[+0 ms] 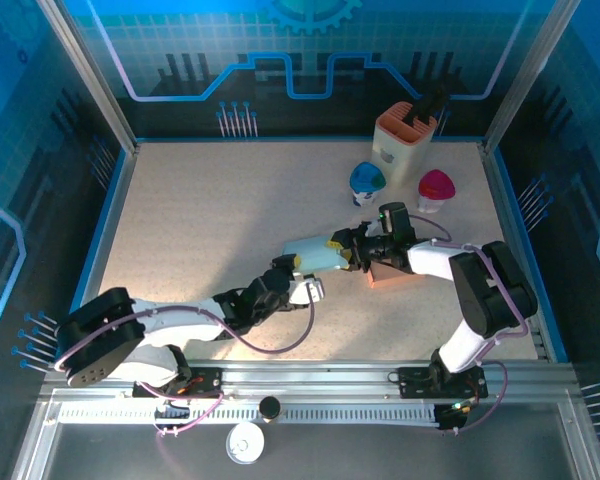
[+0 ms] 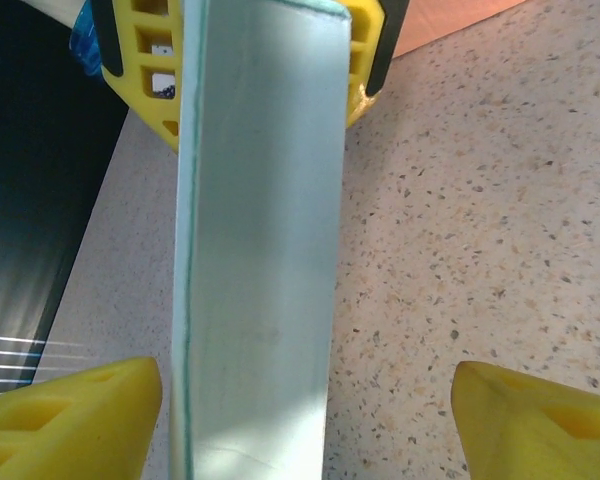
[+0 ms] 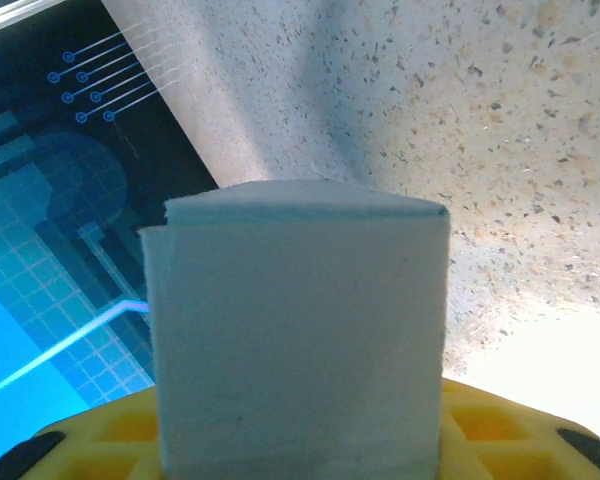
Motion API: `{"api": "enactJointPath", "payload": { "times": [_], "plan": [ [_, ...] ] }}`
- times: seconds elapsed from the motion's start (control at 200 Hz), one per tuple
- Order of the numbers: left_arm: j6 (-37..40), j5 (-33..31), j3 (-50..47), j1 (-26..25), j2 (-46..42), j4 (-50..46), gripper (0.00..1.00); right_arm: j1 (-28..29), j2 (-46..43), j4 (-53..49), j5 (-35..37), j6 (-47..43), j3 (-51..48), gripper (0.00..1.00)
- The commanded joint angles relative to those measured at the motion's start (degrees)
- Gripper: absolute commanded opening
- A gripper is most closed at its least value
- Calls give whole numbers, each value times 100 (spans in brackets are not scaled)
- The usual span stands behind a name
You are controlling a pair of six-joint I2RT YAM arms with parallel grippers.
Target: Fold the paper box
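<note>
One grip only is applied to the box (image 1: 313, 254). Nearest, the left gripper (image 2: 305, 420) is spread wide astride its near end, nothing held, judged free for a fresh hold. Over the table (image 1: 200, 220), the far end is clamped by the right gripper (image 1: 340, 250), presumably as anchor.

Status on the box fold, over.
Right gripper shut on paper box. Left gripper open, fingers straddling it. Orange card lying by right gripper.

Mid-frame on the speckled beige counter (image 1: 200, 200), a pale blue paper box (image 1: 315, 255) sits between two claws: right claw (image 1: 346, 248) at its right end, left claw (image 1: 292, 268) at its lower-left. There's a flat orange cardboard sheet (image 1: 392, 276) just right of them.
</note>
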Motion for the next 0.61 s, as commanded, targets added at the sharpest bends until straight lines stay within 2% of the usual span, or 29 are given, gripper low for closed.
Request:
{"api": "enactJointPath", "payload": {
  "times": [0.0,0.145,0.25,0.415,0.515,0.6],
  "plan": [
    [161,-300,106,33,161,484,78,-55,-149,130,-185,218,-140,40],
    [241,-483,91,36,271,817,79,-55,-202,168,-189,286,-230,39],
    [244,-358,112,36,319,785,78,-55,-246,224,-186,371,-271,39],
    [315,-363,181,31,608,933,71,-38,-272,332,-197,526,-275,39],
    [395,-446,209,37,739,1153,58,-27,-291,344,-218,569,-282,39],
    [420,-458,227,34,747,1285,56,-33,-303,348,-221,577,-310,39]
  ]
}}
